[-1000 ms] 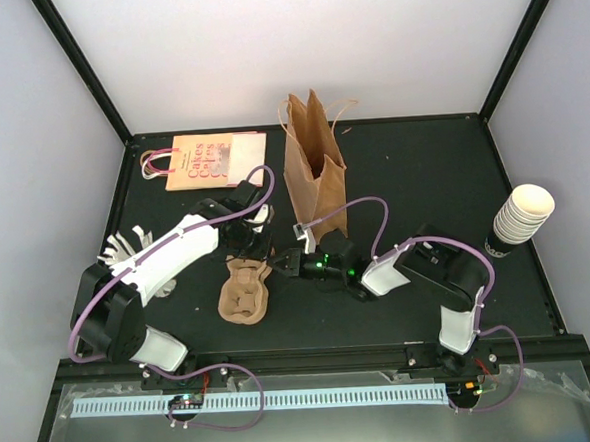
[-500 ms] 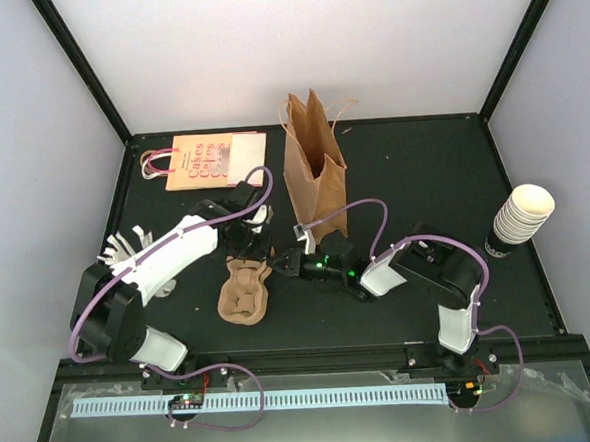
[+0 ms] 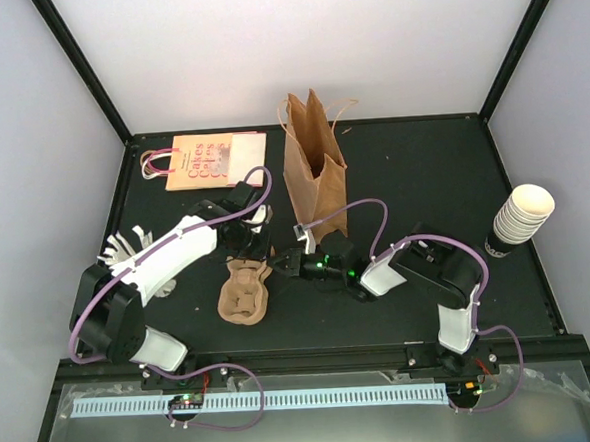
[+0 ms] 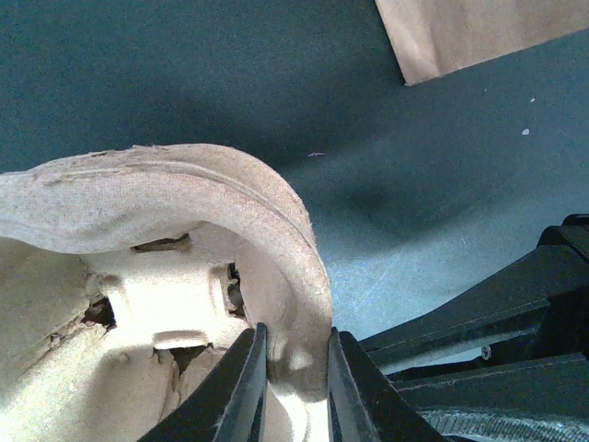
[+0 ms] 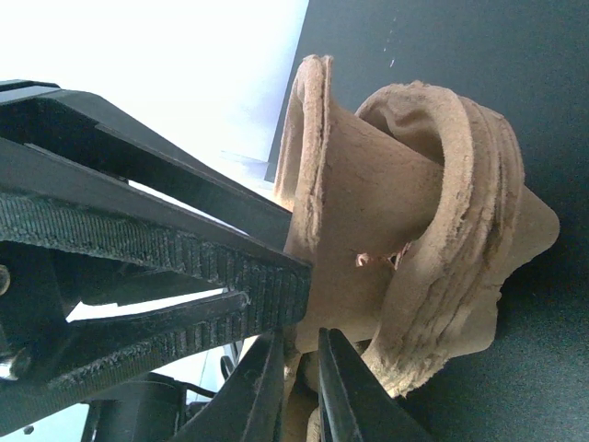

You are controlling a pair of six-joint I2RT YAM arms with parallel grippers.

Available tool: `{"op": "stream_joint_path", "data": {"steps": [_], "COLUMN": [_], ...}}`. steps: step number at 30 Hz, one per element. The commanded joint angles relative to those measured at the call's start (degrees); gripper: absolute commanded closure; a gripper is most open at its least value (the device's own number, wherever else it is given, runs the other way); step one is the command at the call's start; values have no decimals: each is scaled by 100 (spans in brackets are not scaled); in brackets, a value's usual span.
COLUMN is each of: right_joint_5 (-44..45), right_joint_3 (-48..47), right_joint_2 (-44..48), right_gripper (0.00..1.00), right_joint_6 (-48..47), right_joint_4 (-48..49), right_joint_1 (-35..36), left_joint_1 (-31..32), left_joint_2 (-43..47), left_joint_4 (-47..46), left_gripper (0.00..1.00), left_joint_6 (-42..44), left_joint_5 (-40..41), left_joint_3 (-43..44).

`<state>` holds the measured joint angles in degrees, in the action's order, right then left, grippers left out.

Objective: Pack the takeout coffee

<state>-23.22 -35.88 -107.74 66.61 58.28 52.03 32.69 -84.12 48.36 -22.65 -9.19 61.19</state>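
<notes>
From above, the left gripper (image 3: 255, 255) and right gripper (image 3: 281, 269) meet at the far end of the pulp cup trays (image 3: 245, 296), near-left of the brown paper bag (image 3: 314, 175); the takeout coffee cannot be made out in any view. The left wrist view shows its fingers (image 4: 247, 387) pinching a tray rim. The right wrist view shows its fingers (image 5: 339, 391) nipping another edge, so this looks like peeling one tray free, which next calls for drawing the grips apart without tearing the pulp.

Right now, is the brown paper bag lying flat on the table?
No, the brown paper bag stands upright on the table, with its open mouth and handles at the top.
</notes>
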Motion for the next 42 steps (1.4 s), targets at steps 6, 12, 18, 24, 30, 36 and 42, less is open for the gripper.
{"op": "stream_joint_path", "data": {"steps": [6, 12, 18, 24, 30, 36, 42], "right_joint_5": [63, 46, 48, 39, 31, 30, 28], "right_joint_3": [-60, -90, -95, -108, -112, -133, -148], "right_joint_2": [-120, -115, -114, -96, -81, -71, -58], "right_gripper": [85, 85, 85, 85, 85, 85, 85], "right_joint_6": [-67, -94, -113, -145, -155, -190, -205], "right_joint_4": [-16, -69, -106, -139, -150, -209, -230], "right_joint_1": [-9, -9, -10, -14, -9, -9, -10], "left_joint_1": [44, 36, 27, 2, -4, -6, -8], "left_joint_2": [246, 263, 306, 342, 360, 391, 409], "left_joint_4": [-326, -376, -430, -495, -524, -529, -530], "left_gripper": [83, 82, 81, 79, 76, 73, 73], "left_joint_6": [-120, -132, -154, -178, -182, -181, -176], "left_joint_5": [-603, -678, -726, -799, -807, -812, -832], "left_joint_3": [54, 34, 1, -61, -98, -107, -120]}}
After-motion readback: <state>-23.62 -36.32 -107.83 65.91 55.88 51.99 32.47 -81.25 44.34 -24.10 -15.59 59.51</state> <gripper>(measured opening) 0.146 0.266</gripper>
